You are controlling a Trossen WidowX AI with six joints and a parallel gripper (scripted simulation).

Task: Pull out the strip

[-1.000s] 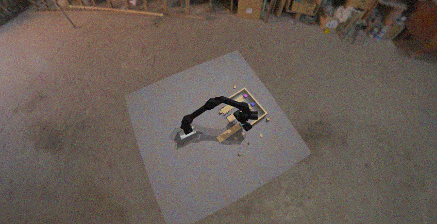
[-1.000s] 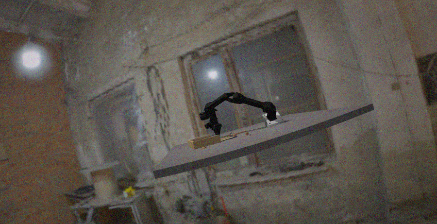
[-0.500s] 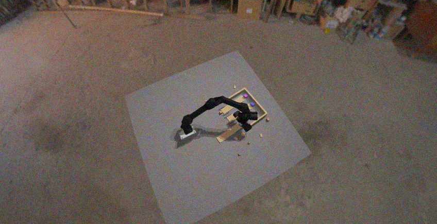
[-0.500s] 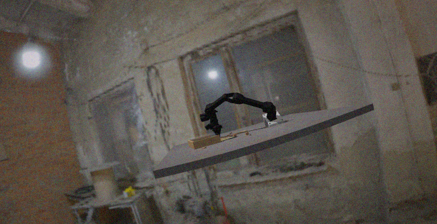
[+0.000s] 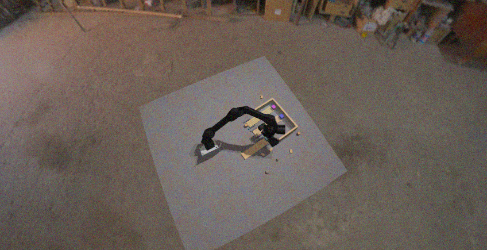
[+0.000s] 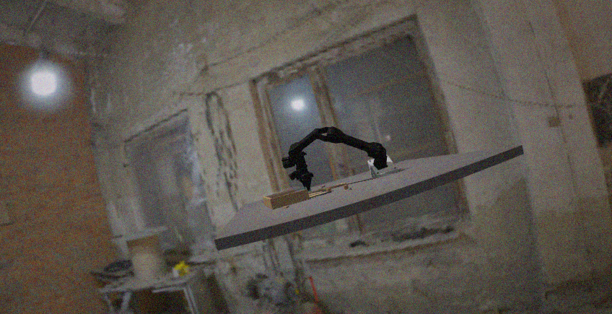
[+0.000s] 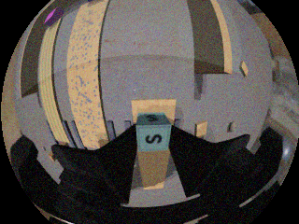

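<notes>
The labelled cube (image 7: 153,139) is teal with a black S on the face toward the wrist camera. My gripper (image 7: 151,127) (image 6: 308,188) is shut on it, one dark finger at each side. A plain wooden strip (image 7: 153,170) (image 5: 255,149) lies below the cube, and its wider end shows behind the cube in the wrist view. The strip lies on the table at the box's open side. Whether the cube's underside touches the strip cannot be told. In the top view the arm mostly hides the cube.
The wooden box (image 5: 285,112) (image 6: 285,199) holds a magenta cube (image 5: 273,106) (image 7: 53,17) and a blue cube (image 5: 281,115). A striped strip (image 7: 47,79) and a speckled strip (image 7: 84,70) lie left of my gripper in the wrist view. Small wooden blocks (image 5: 290,151) (image 7: 201,129) lie around.
</notes>
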